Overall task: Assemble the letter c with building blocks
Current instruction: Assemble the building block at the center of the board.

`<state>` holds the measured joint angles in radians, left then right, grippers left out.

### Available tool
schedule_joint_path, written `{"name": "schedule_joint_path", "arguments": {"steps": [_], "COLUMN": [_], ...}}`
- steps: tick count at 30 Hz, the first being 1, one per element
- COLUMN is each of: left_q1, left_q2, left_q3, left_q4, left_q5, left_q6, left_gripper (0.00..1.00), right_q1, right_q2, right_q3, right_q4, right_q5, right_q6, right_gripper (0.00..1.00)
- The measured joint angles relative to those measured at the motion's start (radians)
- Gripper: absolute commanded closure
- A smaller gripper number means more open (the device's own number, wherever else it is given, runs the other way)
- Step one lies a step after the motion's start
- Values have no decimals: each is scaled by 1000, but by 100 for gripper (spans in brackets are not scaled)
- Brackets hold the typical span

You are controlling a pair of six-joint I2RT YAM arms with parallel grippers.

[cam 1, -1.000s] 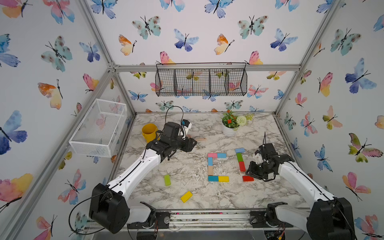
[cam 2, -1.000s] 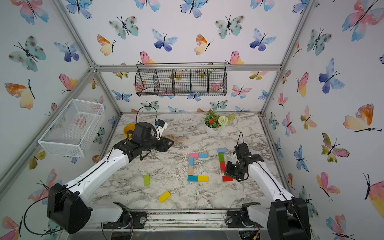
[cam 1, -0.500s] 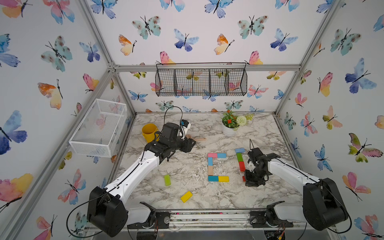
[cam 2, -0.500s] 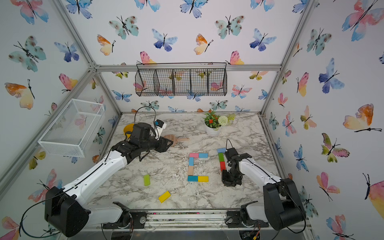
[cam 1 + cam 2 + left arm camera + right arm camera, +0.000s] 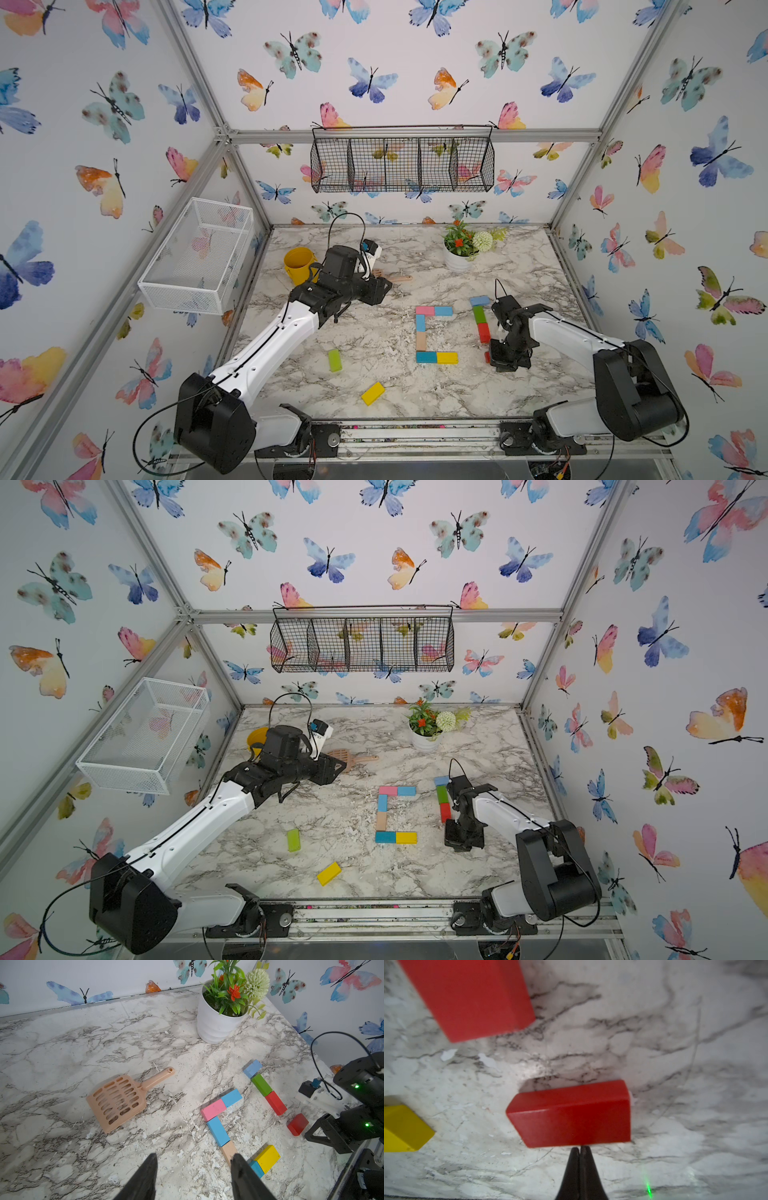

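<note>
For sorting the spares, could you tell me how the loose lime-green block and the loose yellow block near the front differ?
The lime-green block runs front to back; the yellow block lies slanted. The yellow block sits farther forward than the lime-green block. Both lie flat and alone.

We are seeing our right arm (image 5: 569, 332) folding in toward the blocks (image 5: 421, 340). Our right end effector (image 5: 579, 1149) is pinching all the way closed, tips ending up just beside the loose red block (image 5: 571, 1118).
</note>
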<state>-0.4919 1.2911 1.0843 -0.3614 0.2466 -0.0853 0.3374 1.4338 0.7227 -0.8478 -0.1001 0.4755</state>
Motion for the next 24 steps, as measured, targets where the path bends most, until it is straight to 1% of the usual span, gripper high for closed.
{"name": "schedule_joint_path", "arguments": {"steps": [7,15,24], "left_q1": [0,0,0], "left_q2": [0,1,3], "left_q3": [0,0,0], "left_q4": [0,0,0], "left_q5": [0,2,2], "left_q6": [0,0,3], "left_gripper": [42,42,42], "right_q1": [0,0,0], "right_q2": [5,37,42], "right_q3": [16,24,36], "right_q4": [28,68,76], "right_q5": [32,31,29], "right_q6": [3,3,3], "right_gripper": [97,97,96]}}
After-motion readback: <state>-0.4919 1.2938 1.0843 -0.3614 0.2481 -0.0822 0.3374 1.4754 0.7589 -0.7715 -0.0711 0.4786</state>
